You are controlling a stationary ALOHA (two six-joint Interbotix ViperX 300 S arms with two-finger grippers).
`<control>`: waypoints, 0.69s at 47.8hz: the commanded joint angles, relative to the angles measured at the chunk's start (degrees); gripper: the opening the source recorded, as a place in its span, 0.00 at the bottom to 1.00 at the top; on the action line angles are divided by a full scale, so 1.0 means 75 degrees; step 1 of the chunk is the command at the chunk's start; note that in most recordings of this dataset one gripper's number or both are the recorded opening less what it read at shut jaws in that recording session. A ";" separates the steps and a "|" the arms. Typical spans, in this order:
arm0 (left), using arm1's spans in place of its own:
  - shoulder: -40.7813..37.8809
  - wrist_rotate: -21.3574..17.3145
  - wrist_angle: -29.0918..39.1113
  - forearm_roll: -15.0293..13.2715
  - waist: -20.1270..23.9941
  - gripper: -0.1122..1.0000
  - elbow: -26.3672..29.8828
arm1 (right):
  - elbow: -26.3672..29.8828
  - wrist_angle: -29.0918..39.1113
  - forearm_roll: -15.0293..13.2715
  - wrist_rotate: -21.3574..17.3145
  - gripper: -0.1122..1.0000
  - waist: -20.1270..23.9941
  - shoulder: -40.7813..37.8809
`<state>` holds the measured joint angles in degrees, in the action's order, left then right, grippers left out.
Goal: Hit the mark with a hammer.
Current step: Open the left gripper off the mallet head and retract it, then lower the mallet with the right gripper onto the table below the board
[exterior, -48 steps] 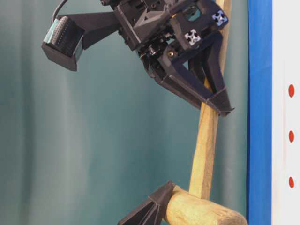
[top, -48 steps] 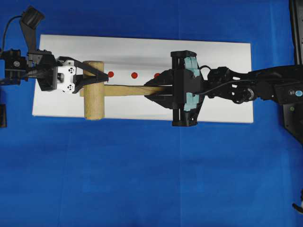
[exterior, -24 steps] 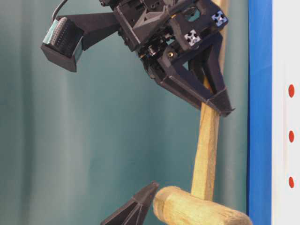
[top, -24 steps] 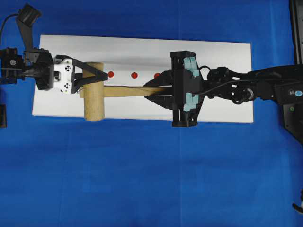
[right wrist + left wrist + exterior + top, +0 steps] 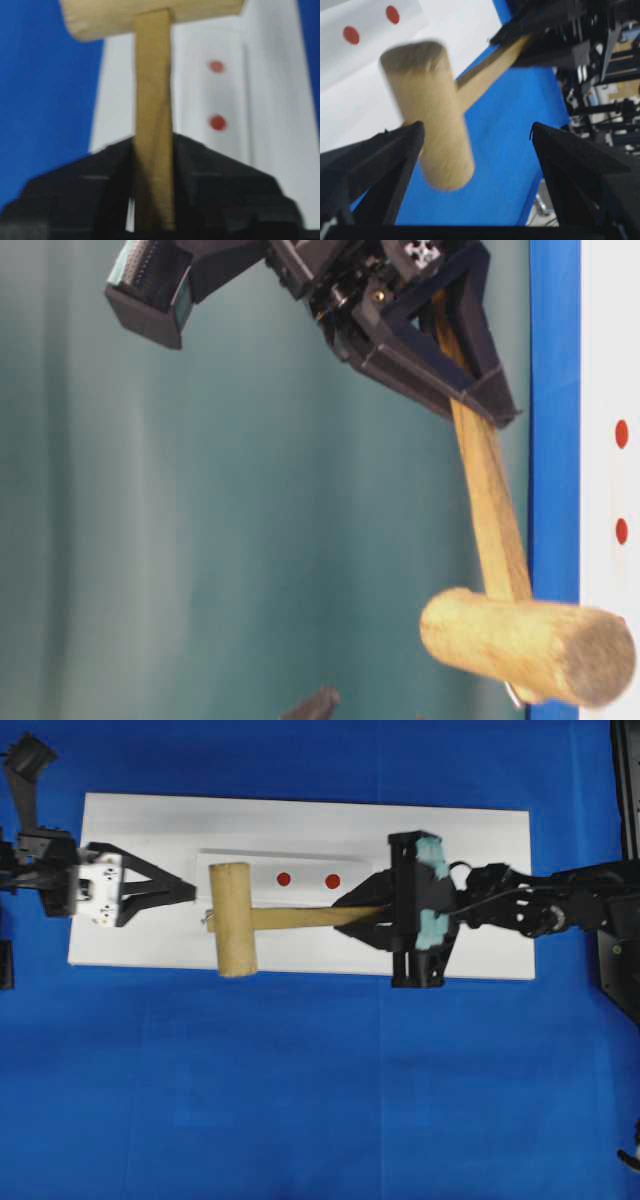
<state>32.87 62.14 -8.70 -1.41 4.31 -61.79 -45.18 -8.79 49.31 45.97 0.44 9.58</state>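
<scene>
Left gripper [image 5: 185, 890] spread wide at left end of white board [image 5: 300, 820], clear of hammer [image 5: 232, 920], holding nothing; hammer head just right of it, lying crosswise over board's near half, handle running right; two red marks [image 5: 283, 879] visible beyond handle, right of head; right gripper [image 5: 362, 916] pinching far end of handle, hammer raised off the board in table-level view; blue-covered table [image 5: 300, 1100] beneath.

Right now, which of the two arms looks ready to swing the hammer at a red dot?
The right. Its gripper is shut on the hammer handle, head near the red dots. The left gripper is open, apart from the head.
</scene>
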 commanded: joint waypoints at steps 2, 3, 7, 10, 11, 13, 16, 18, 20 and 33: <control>0.0457 -0.0023 0.0117 0.0000 -0.0023 0.91 -0.0094 | -0.0012 -0.0047 0.0082 -0.0012 0.18 0.0035 0.0375; 0.0551 -0.0023 0.0152 0.0012 -0.0023 0.91 -0.0129 | -0.0047 -0.0047 0.0094 -0.0012 0.18 0.0035 0.0387; 0.0879 -0.0023 0.0363 0.0012 -0.0035 0.91 -0.0258 | -0.0141 -0.0047 0.0152 -0.0023 0.18 0.0035 0.0480; 0.1137 -0.0023 0.0562 0.0012 -0.0023 0.91 -0.0352 | -0.0211 -0.0047 0.0199 -0.0012 0.18 0.0035 0.0539; 0.1219 -0.0023 0.0609 0.0000 -0.0035 0.91 -0.0375 | -0.0234 -0.0047 0.0211 -0.0023 0.18 0.0035 0.0562; 0.1359 -0.0023 0.0703 0.0012 -0.0023 0.91 -0.0398 | -0.0246 -0.0047 0.0223 -0.0012 0.18 0.0035 0.0586; 0.1512 -0.0035 0.0797 0.0023 -0.0023 0.91 -0.0445 | -0.0258 -0.0047 0.0234 -0.0012 0.18 0.0047 0.0586; 0.1559 -0.0035 0.0820 0.0023 -0.0012 0.91 -0.0445 | -0.0246 -0.0047 0.0234 -0.0012 0.18 0.0047 0.0586; 0.1559 -0.0047 0.0832 0.0023 -0.0012 0.91 -0.0457 | -0.0234 -0.0059 0.0223 -0.0023 0.18 0.0035 0.0586; 0.1395 -0.0855 0.0937 0.0176 0.0211 0.91 -0.0434 | -0.0199 -0.0070 0.0422 -0.0199 0.18 0.0223 0.0551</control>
<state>43.77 57.92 -1.76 -0.53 5.01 -65.83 -47.81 -8.79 51.94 45.00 1.14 12.39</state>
